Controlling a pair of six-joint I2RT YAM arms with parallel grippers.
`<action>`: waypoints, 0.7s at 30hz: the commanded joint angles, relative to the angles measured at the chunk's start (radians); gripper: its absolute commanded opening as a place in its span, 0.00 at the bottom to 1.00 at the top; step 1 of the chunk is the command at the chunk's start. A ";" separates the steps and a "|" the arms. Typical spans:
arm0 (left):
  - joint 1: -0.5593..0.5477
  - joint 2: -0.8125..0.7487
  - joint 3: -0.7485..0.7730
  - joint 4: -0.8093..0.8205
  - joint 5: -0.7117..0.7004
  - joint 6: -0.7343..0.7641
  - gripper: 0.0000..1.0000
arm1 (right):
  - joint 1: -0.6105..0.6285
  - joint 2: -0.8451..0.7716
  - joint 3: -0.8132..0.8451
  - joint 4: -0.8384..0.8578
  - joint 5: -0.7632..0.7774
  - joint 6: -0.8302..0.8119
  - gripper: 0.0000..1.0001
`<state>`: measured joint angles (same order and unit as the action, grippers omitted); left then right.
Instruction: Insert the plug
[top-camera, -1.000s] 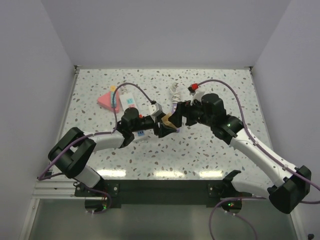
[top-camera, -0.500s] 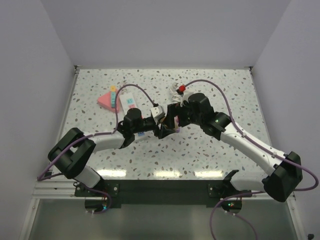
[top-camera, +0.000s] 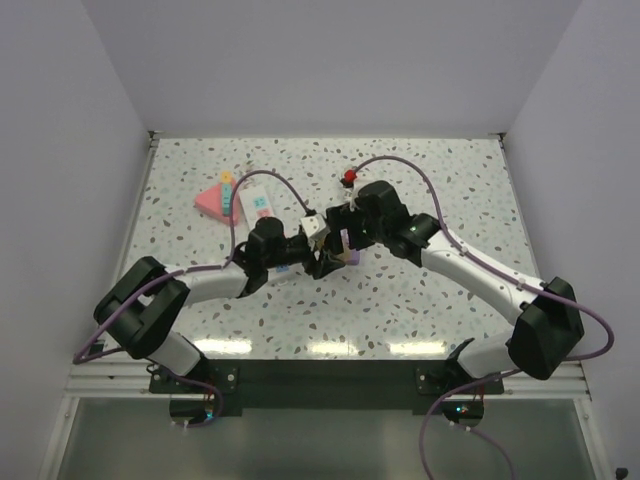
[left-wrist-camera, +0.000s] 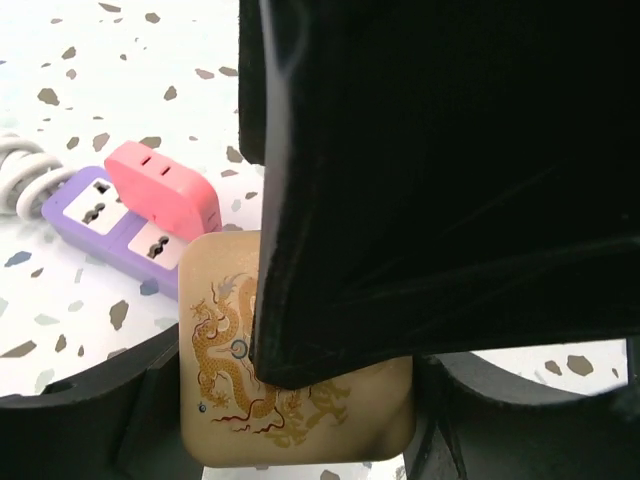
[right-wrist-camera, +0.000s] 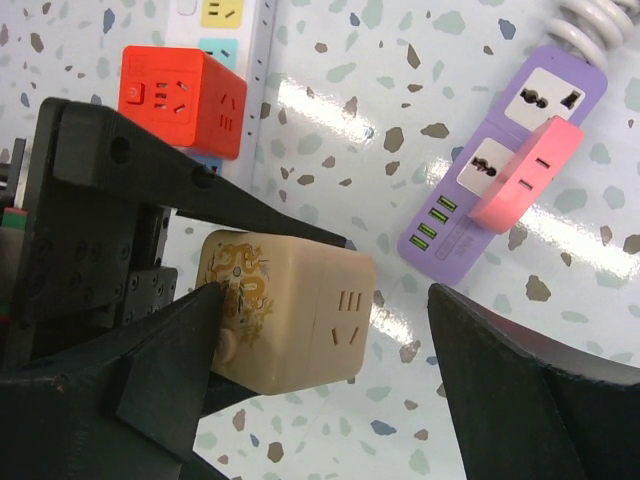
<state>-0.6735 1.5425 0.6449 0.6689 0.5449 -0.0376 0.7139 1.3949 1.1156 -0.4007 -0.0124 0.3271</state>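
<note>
Fingers (left-wrist-camera: 90, 430) of the left gripper (left-wrist-camera: 300, 430) are clamped on the beige cube adapter (right-wrist-camera: 290, 320), one on each of two opposite side faces, holding it above the speckled table (right-wrist-camera: 330, 130). The right gripper (right-wrist-camera: 325, 300) has its fingers (right-wrist-camera: 520, 400) spread wide to either side of the same cube. Its left fingertip overlaps the dragon-printed face in the right wrist view; contact cannot be confirmed. From the left wrist view, the right arm's dark body blocks most of the frame.

Location of the task item: the cube sits mid-table, between the two grippers, near the purple power strip (right-wrist-camera: 480, 190), which already carries a pink adapter (right-wrist-camera: 525, 175). A red cube (right-wrist-camera: 185, 100) sits on a white power strip (right-wrist-camera: 262, 60) to the other side.

Handling assessment: the cube looks to be a rigid moulded plastic block, probably light, with smooth glossy faces and rounded edges. Slip under a sideways push is the likely fault, not crushing. Prongs are not visible in any view, so the insertion face cannot be identified.

Recommended hold: two opposite flat faces, pads square and well onto the flats, away from the rounded corners. The slotted face towards the right wrist camera and whichever face bears the prongs should stay uncovered. A firm grip appears acceptable, as nothing here looks fragile.
</note>
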 joint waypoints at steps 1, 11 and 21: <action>-0.028 -0.073 0.001 0.075 0.003 0.074 0.00 | 0.042 0.044 0.030 -0.052 -0.023 -0.063 0.86; -0.028 -0.119 -0.071 0.150 -0.068 0.070 0.00 | 0.038 0.016 -0.029 -0.090 0.104 -0.053 0.84; -0.028 -0.147 -0.097 0.138 -0.125 0.074 0.00 | 0.004 -0.049 -0.089 -0.090 0.138 -0.034 0.84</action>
<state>-0.7036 1.4704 0.5293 0.6590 0.4515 0.0059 0.7403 1.3758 1.0622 -0.3981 0.0402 0.3214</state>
